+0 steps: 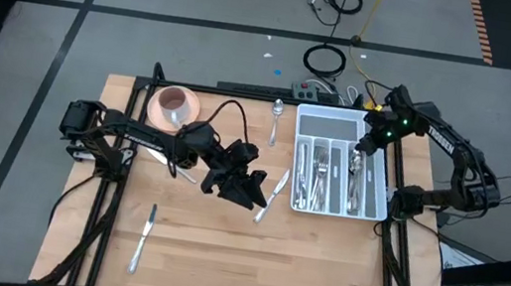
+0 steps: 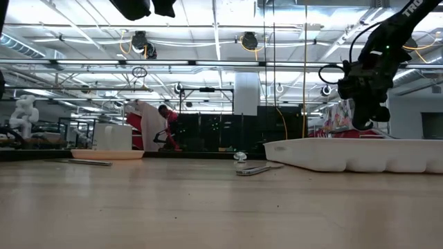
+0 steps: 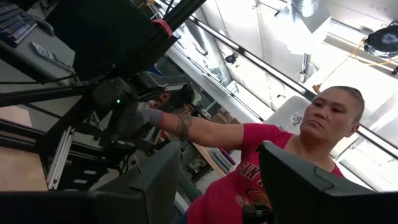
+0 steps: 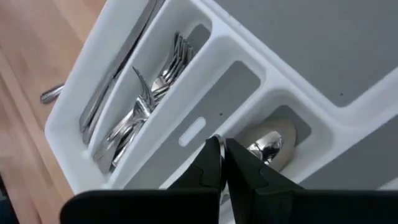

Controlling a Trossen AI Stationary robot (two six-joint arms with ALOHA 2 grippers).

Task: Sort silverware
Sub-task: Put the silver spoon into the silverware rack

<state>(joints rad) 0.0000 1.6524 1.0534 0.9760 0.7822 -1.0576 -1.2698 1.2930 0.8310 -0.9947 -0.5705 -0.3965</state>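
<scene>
Right gripper (image 1: 359,159) over tray (image 1: 347,119)

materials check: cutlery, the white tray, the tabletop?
Forks: metal, likely polished steel; mirror-bright highlights along tines and handles.
Spoon below the shut right hand: same shiny metal, its bowl reflects light.
Tray: looks like moulded plastic; matte white, rounded divider edges, grey compartment floors.
Table: wood, butcher-block style; pale planks with visible seams and grain, low sheen.

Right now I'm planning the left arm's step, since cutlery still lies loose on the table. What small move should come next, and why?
Probably lower the open left gripper onto the utensil lying beside it, left of the white tray. The shut right gripper is over the tray's spoon slot, so the left arm is the nearer one.
</scene>
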